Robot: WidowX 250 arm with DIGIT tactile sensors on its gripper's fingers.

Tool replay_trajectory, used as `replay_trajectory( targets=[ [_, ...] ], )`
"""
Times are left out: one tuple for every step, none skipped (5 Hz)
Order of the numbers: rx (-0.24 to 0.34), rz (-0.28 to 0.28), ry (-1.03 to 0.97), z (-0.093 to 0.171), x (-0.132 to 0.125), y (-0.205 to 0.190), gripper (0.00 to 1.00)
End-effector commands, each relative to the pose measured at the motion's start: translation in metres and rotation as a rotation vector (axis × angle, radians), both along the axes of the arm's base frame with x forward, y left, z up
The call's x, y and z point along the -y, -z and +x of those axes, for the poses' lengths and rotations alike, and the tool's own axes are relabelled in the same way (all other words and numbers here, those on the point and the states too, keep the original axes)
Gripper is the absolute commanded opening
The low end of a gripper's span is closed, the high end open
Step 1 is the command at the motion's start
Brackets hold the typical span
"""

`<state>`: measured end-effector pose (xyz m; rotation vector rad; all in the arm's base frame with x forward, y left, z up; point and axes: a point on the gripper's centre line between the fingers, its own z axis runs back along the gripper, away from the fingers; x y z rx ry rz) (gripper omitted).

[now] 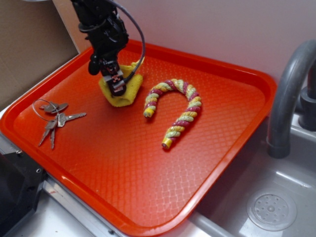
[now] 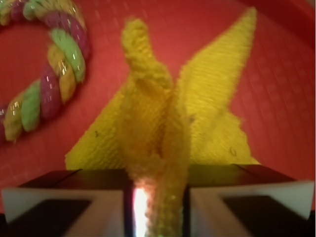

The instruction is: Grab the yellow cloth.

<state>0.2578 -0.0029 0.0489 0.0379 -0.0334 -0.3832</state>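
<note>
Gripper (image 1: 114,80) of the WidowX arm is seen at about eleven o'clock on the orange tray (image 1: 123,187), lowered onto the yellow cloth (image 1: 129,93). In the wrist view, a fold of the yellow cloth (image 2: 153,148) is pinched upward between the two fingers (image 2: 64,202), which are drawn close together on either side of it; the gripper is thus clamped on the fabric. The remainder of the cloth is bunched and folded on the tray behind the pinched ridge, with one pointed corner directed toward one o'clock in the wrist view.

A twisted rope (image 1: 177,106) of yellow, maroon and pale green strands is laid in an arch just beside the cloth at its three o'clock side, apart from it; part of the same rope (image 2: 44,64) is visible at ten o'clock in the wrist view. A bunch of keys (image 1: 55,118) on a wire ring is placed near the tray's nine o'clock edge, well apart from the cloth. A grey faucet (image 1: 291,94) and a sink drain (image 1: 271,211) are seen beyond the tray at three to five o'clock.
</note>
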Motion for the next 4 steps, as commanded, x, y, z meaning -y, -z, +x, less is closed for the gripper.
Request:
replay_trajectory(
  targets=[
    [0.063,-0.119,-0.320,-0.017,0.010,-0.111,0.00],
    [0.015,-0.104,-0.347,-0.033,0.028,-0.161,0.00],
    [-0.009,-0.056,-0.342,-0.039,0.045,-0.210,0.00],
    [-0.058,-0.003,-0.387,-0.026,0.045,-0.193,0.00]
  ],
)
